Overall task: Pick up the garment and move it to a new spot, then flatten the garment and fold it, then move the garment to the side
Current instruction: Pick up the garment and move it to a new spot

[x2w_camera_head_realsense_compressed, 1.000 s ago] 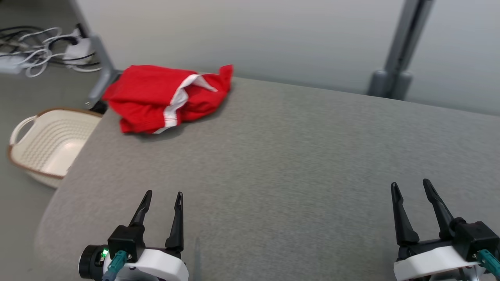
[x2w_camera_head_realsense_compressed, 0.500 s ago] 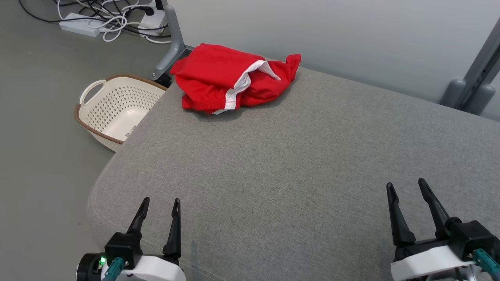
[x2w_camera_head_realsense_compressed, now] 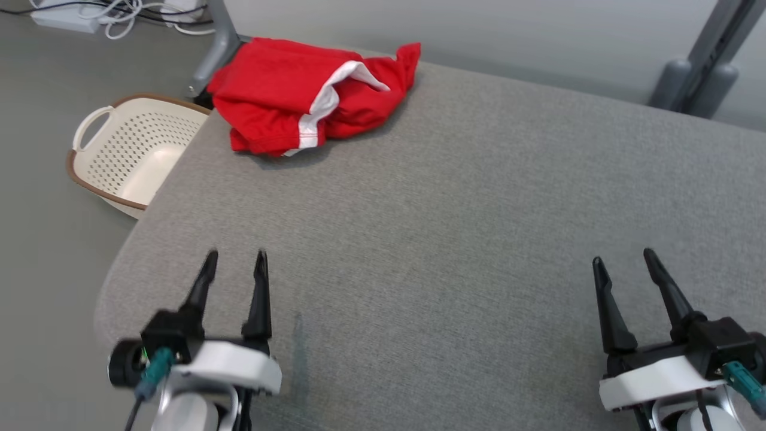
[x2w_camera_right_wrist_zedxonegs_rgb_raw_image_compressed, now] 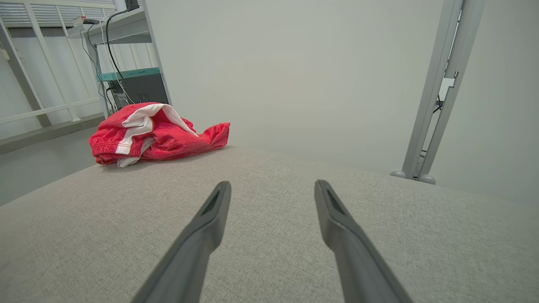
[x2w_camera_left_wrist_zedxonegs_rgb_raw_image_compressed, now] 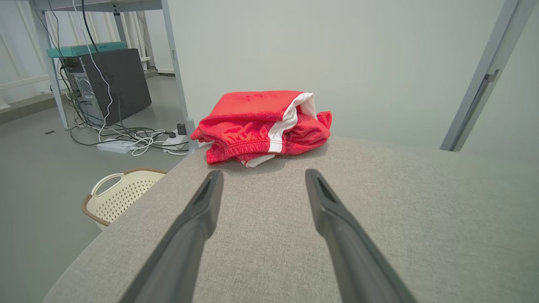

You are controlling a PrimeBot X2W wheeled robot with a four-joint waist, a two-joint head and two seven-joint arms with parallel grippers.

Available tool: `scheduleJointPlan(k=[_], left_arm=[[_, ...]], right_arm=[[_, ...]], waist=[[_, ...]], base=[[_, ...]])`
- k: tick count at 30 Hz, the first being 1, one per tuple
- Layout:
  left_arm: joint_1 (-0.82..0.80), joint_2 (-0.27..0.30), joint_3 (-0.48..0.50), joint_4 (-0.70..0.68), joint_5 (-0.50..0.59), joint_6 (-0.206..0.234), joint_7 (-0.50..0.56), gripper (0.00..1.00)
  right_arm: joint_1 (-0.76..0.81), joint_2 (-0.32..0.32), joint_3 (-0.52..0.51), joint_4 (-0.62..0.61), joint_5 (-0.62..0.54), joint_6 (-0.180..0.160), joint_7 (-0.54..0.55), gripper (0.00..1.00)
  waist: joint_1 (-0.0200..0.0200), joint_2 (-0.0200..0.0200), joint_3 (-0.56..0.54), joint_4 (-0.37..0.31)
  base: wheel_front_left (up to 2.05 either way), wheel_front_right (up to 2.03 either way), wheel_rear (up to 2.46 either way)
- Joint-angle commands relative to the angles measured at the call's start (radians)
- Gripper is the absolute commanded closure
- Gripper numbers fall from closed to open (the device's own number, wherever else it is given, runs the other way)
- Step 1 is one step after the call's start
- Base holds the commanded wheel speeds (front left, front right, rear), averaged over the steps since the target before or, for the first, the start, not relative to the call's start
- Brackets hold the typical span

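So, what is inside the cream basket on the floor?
The cream basket shows just perforated walls and a bare bottom. One corner is hidden behind the grey table edge, so that part cannot be checked.

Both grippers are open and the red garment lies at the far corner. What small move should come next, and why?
Probably reach the left gripper forward toward the red garment. It lies crumpled and untouched at the far left corner of the grey surface, straight ahead of that open gripper in the left wrist view. The right gripper, also open, is farther from it.
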State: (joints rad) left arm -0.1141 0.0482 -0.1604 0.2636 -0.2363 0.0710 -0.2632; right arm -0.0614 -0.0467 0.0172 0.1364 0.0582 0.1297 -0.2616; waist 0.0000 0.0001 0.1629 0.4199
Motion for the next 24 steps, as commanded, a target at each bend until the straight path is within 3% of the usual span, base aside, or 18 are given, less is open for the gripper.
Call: scheduleJointPlan(k=[1, 6, 13, 24], left_arm=[[-0.059, 0.004, 0.013, -0.004, 0.018, -0.01, -0.002, 0.0], [-0.235, 0.037, 0.046, 0.039, 0.064, -0.04, -0.002, 0.0], [-0.48, 0.126, 0.065, 0.196, 0.098, -0.073, 0.005, 0.0], [-0.746, 0.21, 0.074, 0.497, 0.083, -0.108, 0.136, 0.0]], right_arm=[[-0.022, -0.007, -0.006, -0.01, -0.009, 0.002, -0.005, 0.0], [-0.066, -0.007, -0.011, -0.024, -0.028, 0.002, -0.005, 0.0], [-0.121, -0.007, 0.0, -0.036, -0.036, 0.002, -0.005, 0.0], [-0.196, -0.006, 0.005, -0.085, -0.051, 0.002, -0.005, 0.0]], waist=[[0.0, -0.0001, 0.04, -0.035], [0.0, -0.0001, 0.102, -0.086], [0.0, -0.0001, 0.176, -0.164], [0.0, -0.0001, 0.309, -0.286]], base=[[0.0, 0.0, 0.0], [0.0, 0.0, 0.0], [0.0, 0.0, 0.0], [0.0, 0.0, 0.0]])
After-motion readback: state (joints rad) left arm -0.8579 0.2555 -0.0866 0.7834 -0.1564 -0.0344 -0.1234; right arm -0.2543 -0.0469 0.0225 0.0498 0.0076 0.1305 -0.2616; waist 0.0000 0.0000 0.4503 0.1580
